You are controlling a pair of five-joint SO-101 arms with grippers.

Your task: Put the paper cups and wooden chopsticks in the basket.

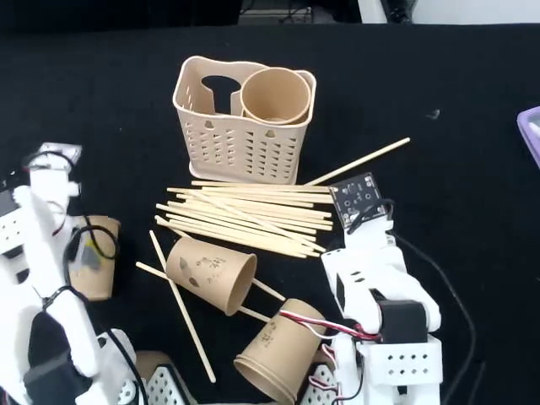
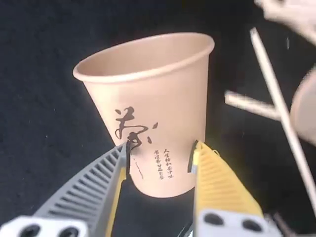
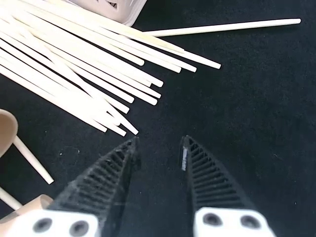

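Clearly, the thing under the left gripper (image 2: 159,148) is a light one. Its fingers are part open above the lower wall of a paper cup (image 2: 148,89) near the left edge of the table (image 1: 472,169). We cannot tell if the cup rests on the cloth or is lifted. Such a cup is thin and soft, so we judge that a hard squeeze will dent it. A grip low on the wall, close to the stiff bottom, seems the right place.

The wooden chopsticks (image 1: 245,215) lie in a loose pile at the middle of the table, just in front of the basket (image 1: 221,148), which sits toward the far edge. They look stiff, light and smooth, and probably roll, so we would take one across its length, near the middle. The right gripper (image 3: 159,144) hangs over bare cloth beside the pile's ends, with its fingers a little apart and holding nothing.

A second cup (image 1: 276,94) already stands in the basket. A third cup (image 1: 211,274) and a fourth cup (image 1: 278,350) lie on their sides toward the near edge.

As for writing, the cup under the left gripper carries dark brush-style characters with small print beside them, and the lying cups show dark marks too. We see no label on the basket.
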